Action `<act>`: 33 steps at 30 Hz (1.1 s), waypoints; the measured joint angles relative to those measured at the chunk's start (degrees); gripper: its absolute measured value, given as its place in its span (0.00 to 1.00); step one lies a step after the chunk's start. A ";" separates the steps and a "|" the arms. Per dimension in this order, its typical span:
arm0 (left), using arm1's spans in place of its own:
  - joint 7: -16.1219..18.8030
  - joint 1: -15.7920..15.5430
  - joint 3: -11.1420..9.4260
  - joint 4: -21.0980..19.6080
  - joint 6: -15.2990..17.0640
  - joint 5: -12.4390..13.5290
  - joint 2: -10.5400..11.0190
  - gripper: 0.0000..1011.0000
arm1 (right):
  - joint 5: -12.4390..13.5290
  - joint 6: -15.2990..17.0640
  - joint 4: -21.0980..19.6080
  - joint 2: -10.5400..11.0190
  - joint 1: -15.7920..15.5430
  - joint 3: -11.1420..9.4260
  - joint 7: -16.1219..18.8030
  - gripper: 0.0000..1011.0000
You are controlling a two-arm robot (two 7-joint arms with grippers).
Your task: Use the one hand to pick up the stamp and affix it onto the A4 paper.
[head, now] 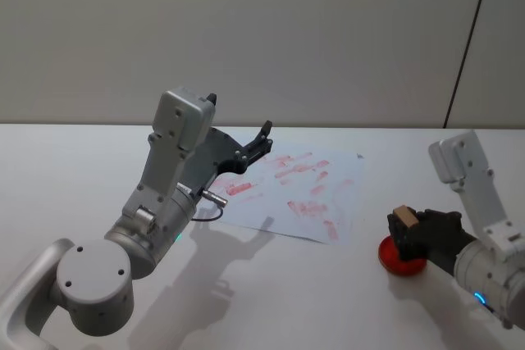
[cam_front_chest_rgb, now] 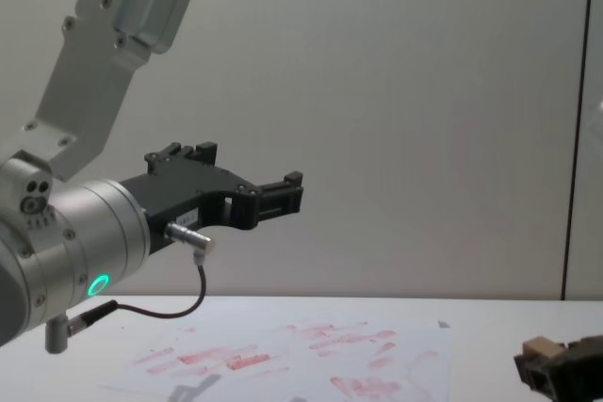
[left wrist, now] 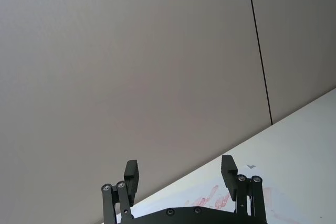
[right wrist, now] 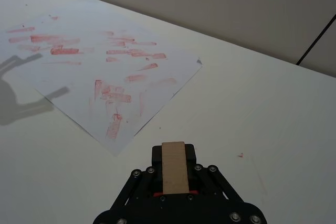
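White table (head: 98,227); stamp (head: 402,219) in right end effector (head: 414,231); no legible writing

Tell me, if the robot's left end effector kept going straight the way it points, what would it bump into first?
Probably the wall. The left end effector, open and empty, hangs above the paper and tilts upward, so its line seems to pass over the table. Nothing shows in between, though depth is hard to judge.
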State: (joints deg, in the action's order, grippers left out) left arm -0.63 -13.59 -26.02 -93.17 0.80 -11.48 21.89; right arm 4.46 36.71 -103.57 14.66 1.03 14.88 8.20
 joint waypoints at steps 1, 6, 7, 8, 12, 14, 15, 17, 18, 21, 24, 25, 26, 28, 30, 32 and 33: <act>0.00 0.00 0.00 0.00 0.00 0.00 0.00 0.99 | 0.00 0.00 0.00 0.00 0.00 0.00 0.00 0.22; 0.00 0.00 0.00 0.00 0.00 0.00 0.00 0.99 | -1.20 0.00 1.08 -0.11 0.21 0.31 0.49 0.22; 0.00 0.00 0.00 0.00 0.00 0.00 0.00 0.99 | -1.55 0.00 1.35 -0.17 0.27 0.38 0.62 0.22; 0.00 0.00 0.00 0.00 0.00 0.00 0.00 0.99 | -1.69 0.00 1.53 -0.21 0.29 0.43 0.67 0.22; 0.00 0.00 0.00 0.00 0.00 0.00 0.00 0.99 | -2.33 0.00 2.13 -0.31 0.44 0.59 0.93 0.22; 0.00 0.00 0.00 0.00 0.00 0.00 0.00 0.99 | -2.61 0.01 2.39 -0.38 0.51 0.65 1.04 0.22; 0.00 0.00 0.00 0.00 0.00 0.00 0.00 0.99 | -2.68 0.00 2.48 -0.40 0.53 0.68 1.08 0.22; 0.00 0.00 0.00 0.00 0.00 0.00 0.00 0.99 | -2.92 0.00 2.69 -0.45 0.59 0.74 1.17 0.23; 0.00 0.00 0.00 0.00 0.00 0.00 0.00 0.99 | -2.98 0.00 2.75 -0.46 0.60 0.76 1.20 0.25; 0.00 0.00 0.00 0.00 0.00 0.00 0.00 0.99 | -3.19 0.00 2.97 -0.52 0.64 0.82 1.30 0.35; 0.00 0.00 0.00 0.00 0.00 0.00 0.00 0.99 | -3.37 0.00 3.13 -0.56 0.68 0.85 1.35 0.44; 0.00 0.00 0.00 0.00 0.00 0.00 0.00 0.99 | -3.41 0.00 3.17 -0.57 0.70 0.86 1.37 0.47; 0.00 0.00 0.00 0.00 0.00 0.00 0.00 0.99 | -3.45 0.00 3.20 -0.58 0.70 0.87 1.38 0.53; 0.00 0.00 0.00 0.00 0.00 0.00 0.00 0.99 | -3.55 0.00 3.31 -0.60 0.73 0.90 1.42 0.56; 0.00 0.00 0.00 0.00 0.00 0.00 0.00 0.99 | -3.63 0.00 3.38 -0.61 0.74 0.91 1.45 0.64; 0.00 0.00 0.00 0.00 0.00 0.00 0.00 0.99 | -3.67 0.00 3.42 -0.61 0.75 0.92 1.47 0.70; 0.00 0.00 0.00 0.00 0.00 0.00 0.00 0.99 | -3.70 0.00 3.44 -0.62 0.75 0.93 1.48 0.70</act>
State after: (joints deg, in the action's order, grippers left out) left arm -0.63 -13.59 -26.02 -93.17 0.80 -11.48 21.89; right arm 0.76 36.71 -100.12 14.04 1.78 15.81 9.68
